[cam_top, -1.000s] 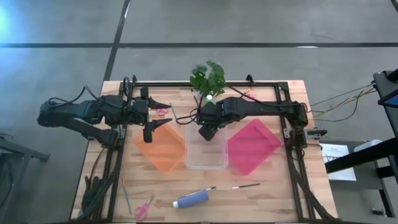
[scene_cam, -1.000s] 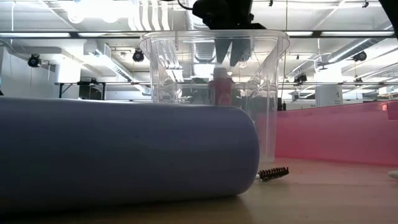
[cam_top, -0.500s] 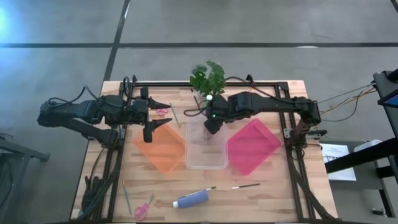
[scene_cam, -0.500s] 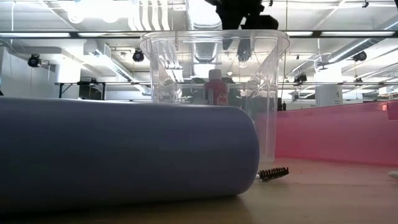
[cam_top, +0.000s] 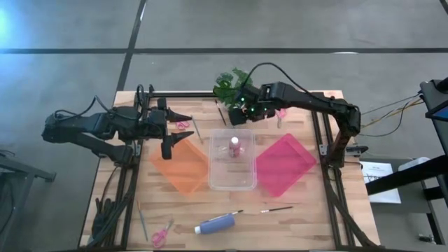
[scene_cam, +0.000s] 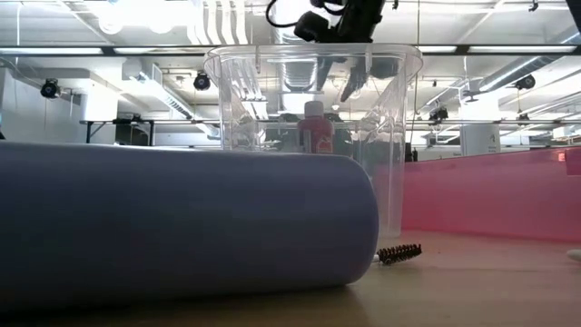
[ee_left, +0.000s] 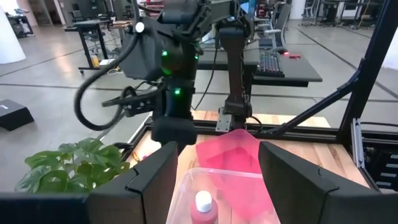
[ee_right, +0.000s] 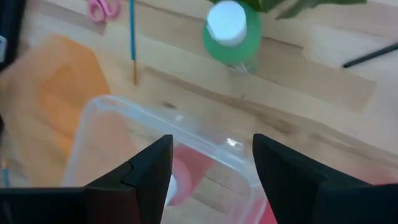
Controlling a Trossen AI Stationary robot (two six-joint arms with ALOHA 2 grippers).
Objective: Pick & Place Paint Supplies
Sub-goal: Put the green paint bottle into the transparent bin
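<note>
My right gripper [cam_top: 236, 119], fingers spread and empty, hangs beyond the clear plastic bin [cam_top: 232, 183] holding the upright white-capped pink paint bottle [cam_top: 234, 146].

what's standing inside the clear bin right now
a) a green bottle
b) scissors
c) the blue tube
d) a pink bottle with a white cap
d: the high view shows the pink bottle upright inside the clear bin, and the left wrist view shows its white cap. The green bottle stands on the wood outside the bin, beyond the right gripper, whose fingers are open.
</note>
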